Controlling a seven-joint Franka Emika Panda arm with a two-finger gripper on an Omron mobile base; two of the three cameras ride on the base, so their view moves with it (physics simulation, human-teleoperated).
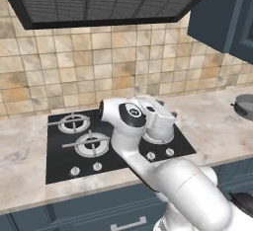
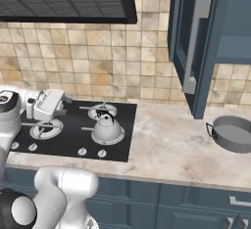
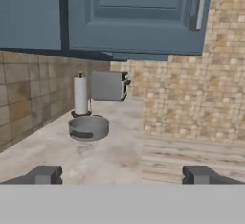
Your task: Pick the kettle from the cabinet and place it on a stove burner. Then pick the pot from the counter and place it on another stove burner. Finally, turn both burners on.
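**Materials and finishes across the kitchen**

The kettle (image 2: 107, 130) is rendered in smooth, dull silver-grey metal with a thin black handle. The pot (image 2: 234, 134) is seen as matt grey metal, its inside slightly lighter than its wall. The cooktop (image 1: 59, 168) is shown as glossy black glass, fitted with silver metal burner rings (image 1: 92, 144) and small silver knobs (image 1: 75, 171). The table (image 2: 171, 149) is given a beige-pink marbled stone surface, smooth and faintly mottled. The backsplash (image 1: 123, 67) is tiled in rough-looking tan stone. The cabinet (image 2: 196, 32) is painted a matt slate blue, with a light-grey bar handle (image 2: 195, 42). The toaster (image 3: 109, 85) appears as brushed grey metal.
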